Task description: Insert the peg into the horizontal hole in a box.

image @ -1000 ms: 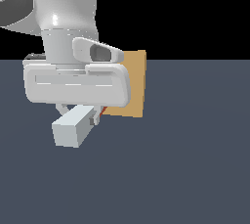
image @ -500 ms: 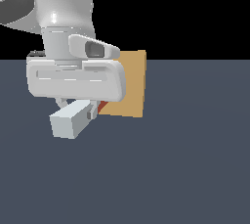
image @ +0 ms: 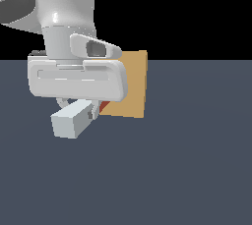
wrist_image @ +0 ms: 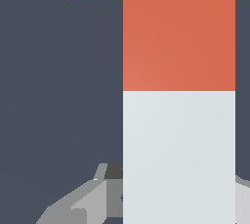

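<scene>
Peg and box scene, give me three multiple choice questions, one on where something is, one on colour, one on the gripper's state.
1. Which end of the peg points toward the box?
A. the red end
B. the pale end
C. neither, it lies parallel to the box face

2. What colour is the floor under the box?
A. white
B. dark blue-grey
C. green

3. What is the gripper doing?
A. open above the peg
B. shut on the peg, holding it off the floor
C. shut on nothing

Answers:
1. A, the wrist view shows the red part nearest the tan box.
2. B, both views show a dark blue-grey surface.
3. B, the peg hangs beneath the hand with fingers at its sides.
</scene>
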`<action>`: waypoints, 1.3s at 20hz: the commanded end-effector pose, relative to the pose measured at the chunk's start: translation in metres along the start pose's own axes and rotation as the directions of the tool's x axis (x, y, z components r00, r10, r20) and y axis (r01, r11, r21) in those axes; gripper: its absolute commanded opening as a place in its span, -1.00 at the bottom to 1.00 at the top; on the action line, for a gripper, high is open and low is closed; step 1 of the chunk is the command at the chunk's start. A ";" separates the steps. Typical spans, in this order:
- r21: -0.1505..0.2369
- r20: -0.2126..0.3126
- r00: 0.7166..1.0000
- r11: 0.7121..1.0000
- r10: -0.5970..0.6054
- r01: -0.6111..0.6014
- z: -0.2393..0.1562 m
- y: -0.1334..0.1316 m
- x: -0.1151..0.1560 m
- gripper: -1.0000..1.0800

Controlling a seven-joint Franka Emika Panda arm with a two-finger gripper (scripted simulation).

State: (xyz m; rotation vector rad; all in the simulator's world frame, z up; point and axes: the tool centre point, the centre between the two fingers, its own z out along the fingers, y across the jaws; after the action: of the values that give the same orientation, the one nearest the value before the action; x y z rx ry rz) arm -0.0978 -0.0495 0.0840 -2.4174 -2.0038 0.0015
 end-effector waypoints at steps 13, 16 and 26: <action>-0.002 0.000 1.000 1.000 0.000 0.000 -0.001 -0.001 0.056 -1.00; -0.003 -0.001 1.000 1.000 0.000 0.000 -0.002 -0.001 0.081 -1.00; -0.004 -0.001 1.000 1.000 0.000 0.000 -0.002 0.001 0.122 -1.00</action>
State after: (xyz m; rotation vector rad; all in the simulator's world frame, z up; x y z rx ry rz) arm -0.0787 0.0590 0.0843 -2.4268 -1.9938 0.0098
